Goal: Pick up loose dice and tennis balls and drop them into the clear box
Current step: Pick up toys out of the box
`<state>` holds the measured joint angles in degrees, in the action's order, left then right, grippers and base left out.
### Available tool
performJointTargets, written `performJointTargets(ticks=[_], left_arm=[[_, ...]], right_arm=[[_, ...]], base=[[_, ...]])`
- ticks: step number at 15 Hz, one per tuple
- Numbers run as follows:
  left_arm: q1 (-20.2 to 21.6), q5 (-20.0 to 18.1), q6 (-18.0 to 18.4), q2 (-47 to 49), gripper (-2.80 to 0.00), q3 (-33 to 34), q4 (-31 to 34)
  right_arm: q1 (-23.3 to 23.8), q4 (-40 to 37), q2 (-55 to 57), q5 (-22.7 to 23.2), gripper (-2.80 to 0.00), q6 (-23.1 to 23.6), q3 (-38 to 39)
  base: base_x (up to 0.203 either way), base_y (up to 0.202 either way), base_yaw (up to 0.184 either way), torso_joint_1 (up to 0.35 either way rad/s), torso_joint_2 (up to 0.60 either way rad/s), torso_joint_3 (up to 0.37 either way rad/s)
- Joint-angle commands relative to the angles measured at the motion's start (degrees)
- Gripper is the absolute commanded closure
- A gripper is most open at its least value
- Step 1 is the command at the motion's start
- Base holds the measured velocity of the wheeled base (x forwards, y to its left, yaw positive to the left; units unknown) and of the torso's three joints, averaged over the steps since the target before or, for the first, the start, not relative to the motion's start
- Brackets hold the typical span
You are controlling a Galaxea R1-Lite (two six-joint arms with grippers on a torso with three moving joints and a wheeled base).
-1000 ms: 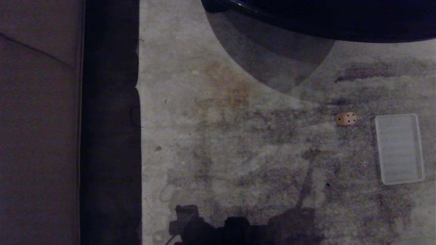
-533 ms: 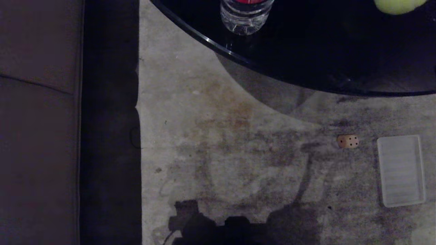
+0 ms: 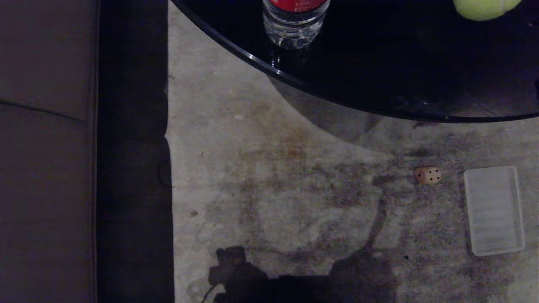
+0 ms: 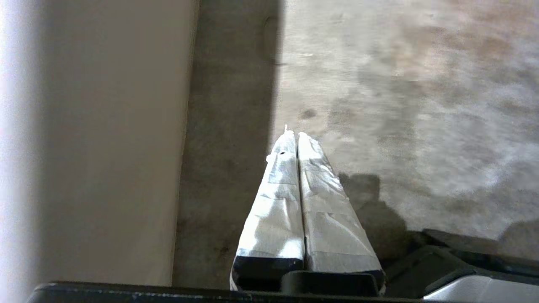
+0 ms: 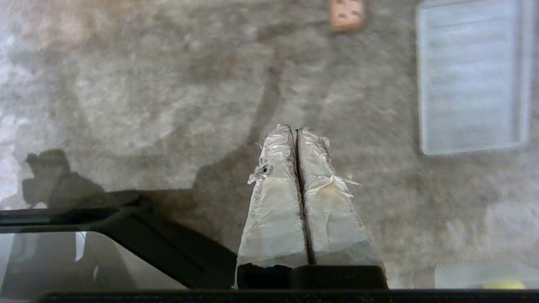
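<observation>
A tan die point(image 3: 427, 175) lies on the stained carpet near the right, also seen in the right wrist view point(image 5: 346, 14). One tennis ball point(image 3: 482, 8) rests on the black round table point(image 3: 400, 75) at the far edge of the head view. Neither arm shows in the head view. My left gripper point(image 4: 294, 134) hangs shut and empty over the carpet beside a sofa front. My right gripper point(image 5: 296, 128) is shut and empty too, well short of the die. A pale edge with something yellow point(image 5: 484, 275) shows nearby; I cannot tell whether it is the clear box.
A flat ribbed translucent lid point(image 3: 493, 210) lies on the carpet just right of the die. A water bottle with a red label point(image 3: 294, 21) stands on the table. The sofa point(image 3: 46, 168) and a dark gap point(image 3: 134, 168) run along the left.
The whole head view has shifted: the carpet slid down the picture and the table with bottle and tennis ball came into view. The die and lid stay in place on the carpet.
</observation>
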<state>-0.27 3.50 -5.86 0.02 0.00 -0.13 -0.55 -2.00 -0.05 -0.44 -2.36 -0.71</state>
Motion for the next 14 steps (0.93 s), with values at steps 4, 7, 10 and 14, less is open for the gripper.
performJointTargets(ticks=[4, 7, 10, 14], left_arm=[[0.0, -0.1, 0.0, 0.1, 0.0, 0.1, 0.0], [0.0, -0.1, 0.0, 0.1, 0.0, 0.1, 0.0], [0.0, 0.0, 0.0, 0.1, 0.0, 0.1, 0.0], [0.0, -0.1, -0.1, 0.1, 0.0, 0.1, -0.1]], right_arm=[[-0.1, 0.0, 0.0, 0.0, 0.0, 0.0, 0.0], [-0.1, 0.0, 0.0, 0.0, 0.0, 0.1, 0.0], [-0.1, 0.0, 0.0, 0.0, 0.0, 0.0, 0.0], [-0.1, -0.1, 0.0, 0.0, 0.0, 0.3, -0.1]], base=[[-0.001, 0.008, -0.141, 0.003, 0.0, 0.001], [0.001, 0.012, -0.162, 0.003, 0.0, 0.004], [-0.001, 0.003, -0.096, 0.003, 0.0, 0.002], [0.0, 0.0, 0.0, 0.0, 0.0, 0.0]])
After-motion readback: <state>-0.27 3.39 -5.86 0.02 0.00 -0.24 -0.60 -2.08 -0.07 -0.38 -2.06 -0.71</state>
